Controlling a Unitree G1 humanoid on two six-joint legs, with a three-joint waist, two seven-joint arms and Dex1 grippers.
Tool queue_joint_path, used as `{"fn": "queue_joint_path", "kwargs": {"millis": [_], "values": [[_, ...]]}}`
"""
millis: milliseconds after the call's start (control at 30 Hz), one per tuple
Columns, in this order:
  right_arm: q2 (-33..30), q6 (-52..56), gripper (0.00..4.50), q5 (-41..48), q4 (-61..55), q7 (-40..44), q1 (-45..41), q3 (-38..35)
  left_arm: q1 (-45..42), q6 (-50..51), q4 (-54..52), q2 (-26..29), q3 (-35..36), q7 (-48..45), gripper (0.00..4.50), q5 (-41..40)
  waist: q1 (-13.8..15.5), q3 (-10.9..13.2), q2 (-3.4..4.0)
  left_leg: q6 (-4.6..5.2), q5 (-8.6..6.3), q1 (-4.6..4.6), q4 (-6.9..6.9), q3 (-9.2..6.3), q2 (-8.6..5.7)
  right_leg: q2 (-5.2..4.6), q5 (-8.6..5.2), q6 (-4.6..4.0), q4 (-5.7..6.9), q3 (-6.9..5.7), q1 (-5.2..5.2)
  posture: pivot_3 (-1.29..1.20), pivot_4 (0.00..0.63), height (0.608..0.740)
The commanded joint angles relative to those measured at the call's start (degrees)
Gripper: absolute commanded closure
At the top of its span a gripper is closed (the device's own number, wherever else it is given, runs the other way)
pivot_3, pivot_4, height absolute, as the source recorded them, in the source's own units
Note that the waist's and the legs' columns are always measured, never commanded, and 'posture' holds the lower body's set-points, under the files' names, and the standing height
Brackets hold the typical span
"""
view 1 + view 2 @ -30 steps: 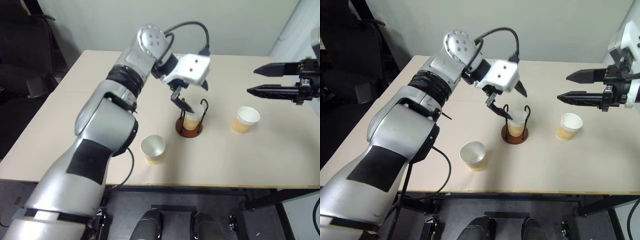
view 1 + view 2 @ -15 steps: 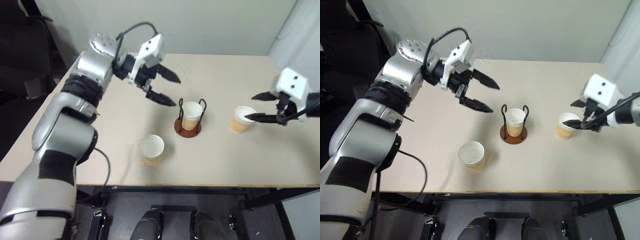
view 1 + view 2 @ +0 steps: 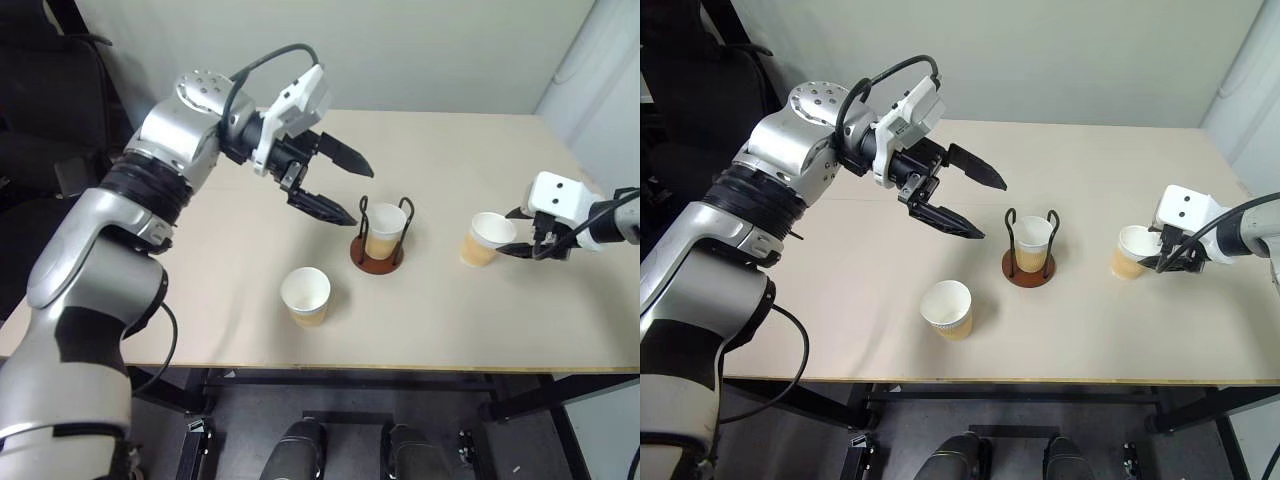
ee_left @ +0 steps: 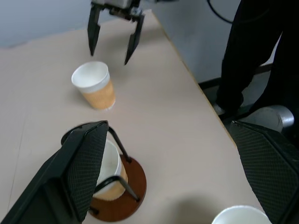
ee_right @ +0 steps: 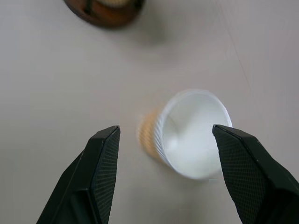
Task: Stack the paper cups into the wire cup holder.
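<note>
The wire cup holder (image 3: 377, 256) stands mid-table with one paper cup (image 3: 384, 229) inside its black loops. My left gripper (image 3: 360, 195) hovers open just left of the holder, holding nothing; its wrist view shows the holder (image 4: 122, 195) close below the fingers. A second paper cup (image 3: 306, 295) stands upright near the table's front edge. The third paper cup (image 3: 485, 239) stands at the right. My right gripper (image 3: 513, 234) is open, its fingers on either side of that cup's right rim. In the right wrist view this cup (image 5: 191, 133) lies between the wide-spread fingers (image 5: 100, 177).
The beige table (image 3: 200, 300) has its front edge near the cups and its right edge just past my right gripper. A black chair (image 3: 50, 150) stands off the table's left side. A wall runs behind the table.
My left gripper has drawn back to the left from the holder, leaving the cup in it. My right gripper has come down from above the table to the right cup.
</note>
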Motion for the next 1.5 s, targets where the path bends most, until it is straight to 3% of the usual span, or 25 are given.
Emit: {"fn": "queue_joint_path", "kwargs": {"millis": [33, 400, 533, 733, 1000, 1133, 1300, 1500], "values": [[2.1, -5.0, 1.32, -4.6, 6.0, -0.3, -3.3, 1.3, -1.5, -0.1, -1.4, 0.7, 0.7, -1.6, 0.01, -1.0, -0.2, 0.0, 0.00, 0.00, 0.00, 0.01, 0.00, -0.04, 0.01, -0.01, 0.01, -0.01, -0.01, 0.00, 0.00, 0.00, 0.150, 0.740], [8.8, -12.7, 1.32, -12.6, 16.0, 0.5, -7.3, 4.5, 1.0, -1.7, -1.5, 2.4, 2.6, -1.6, 0.01, 0.5, -0.4, 0.0, 0.02, -0.08, -0.08, 0.00, -0.11, -0.10, 0.02, -0.01, -0.06, -0.12, -0.05, -0.05, -0.03, 0.00, 0.150, 0.740], [9.3, -13.6, 2.23, -13.6, 17.3, 2.6, -8.2, 4.7, 1.7, -1.0, -2.1, 3.5, 3.2, -1.6, 0.00, 0.2, -0.4, 0.0, 0.04, -0.09, -0.08, -0.02, -0.17, -0.11, 0.01, -0.04, -0.08, -0.17, -0.05, -0.05, -0.05, 0.00, 0.150, 0.740], [8.5, -12.1, 4.44, -13.2, 15.1, 7.3, -8.7, 4.0, 1.8, -3.1, 1.1, 5.6, 2.5, -1.6, 0.00, 1.8, -0.4, 0.0, 0.04, -0.16, -0.11, -0.02, -0.26, -0.14, 0.01, -0.03, -0.13, -0.25, -0.12, -0.06, -0.06, 0.00, 0.150, 0.740], [4.9, 1.2, 4.48, -6.6, -2.6, 15.3, -7.0, -0.2, 2.6, -4.1, 6.2, 6.9, 4.3, -1.6, 0.00, 3.2, -0.5, 0.0, 0.04, -0.38, -0.06, -0.03, -0.65, -0.15, 0.01, -0.02, -0.24, -0.42, -0.22, -0.09, -0.17, 0.00, 0.150, 0.740], [4.0, 10.1, 4.48, -3.1, -11.9, 16.7, -9.6, -1.9, 3.3, -4.7, 8.4, 7.4, 4.7, -1.6, 0.00, 4.3, -0.5, 0.0, 0.04, -0.98, 0.30, -0.01, -0.98, -0.14, 0.03, 0.00, -0.35, -0.57, -0.28, -0.13, -0.28, 0.00, 0.150, 0.740], [6.4, 18.3, 4.48, 0.3, -17.9, 14.9, -17.6, -2.4, 4.3, -5.2, 9.3, 7.8, 4.8, -1.6, 0.00, 4.7, -0.6, 0.0, 0.02, -1.09, 0.33, -0.09, -1.09, -0.16, 0.05, 0.00, -0.43, -0.63, -0.15, -0.10, -0.49, 0.00, 0.150, 0.740], [12.8, 21.6, 4.48, 1.0, -16.9, 11.5, -29.5, 0.0, 5.2, -5.6, 10.2, 7.5, 4.6, -1.6, 0.00, 5.0, -0.6, 0.0, -0.09, -0.94, 0.23, -0.13, -1.21, -0.31, 0.05, 0.05, -0.54, -0.84, 0.03, -0.19, -0.69, 0.00, 0.150, 0.740]]}}
